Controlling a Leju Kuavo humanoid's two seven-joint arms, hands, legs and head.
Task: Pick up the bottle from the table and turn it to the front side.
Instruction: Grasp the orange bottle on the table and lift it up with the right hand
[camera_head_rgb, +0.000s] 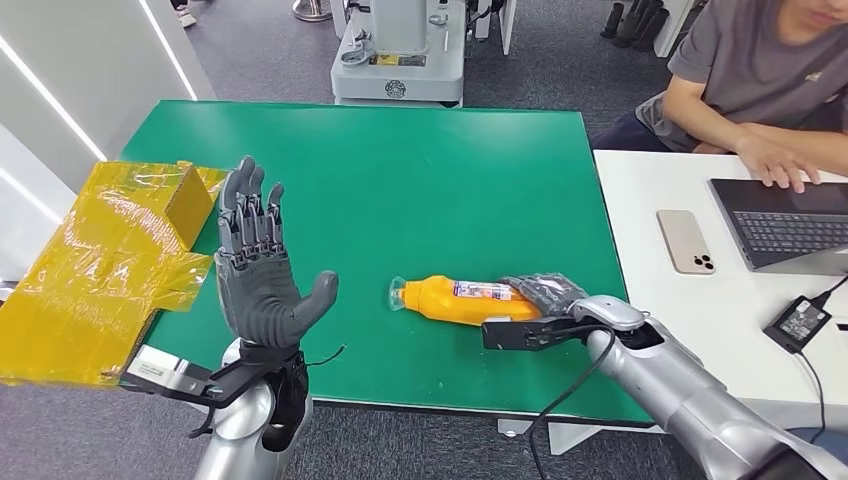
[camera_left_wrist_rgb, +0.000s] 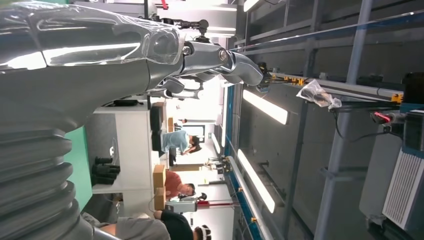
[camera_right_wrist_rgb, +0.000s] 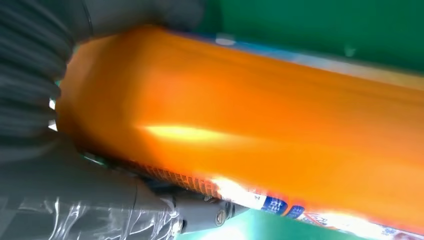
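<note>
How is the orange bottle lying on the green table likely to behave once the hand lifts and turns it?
The orange bottle lies on its side, so it may roll if released. Its glossy surface, with bright highlights in the right wrist view, looks slippery. The right hand wraps only its base end, so the cap end may sag.

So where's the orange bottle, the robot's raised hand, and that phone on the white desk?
orange bottle (camera_head_rgb: 450, 300): head view, on its orange body near the neck.
left hand (camera_head_rgb: 262, 292): head view, on the open palm, held upright.
phone (camera_head_rgb: 686, 240): head view, on the middle of its pale back.
</note>
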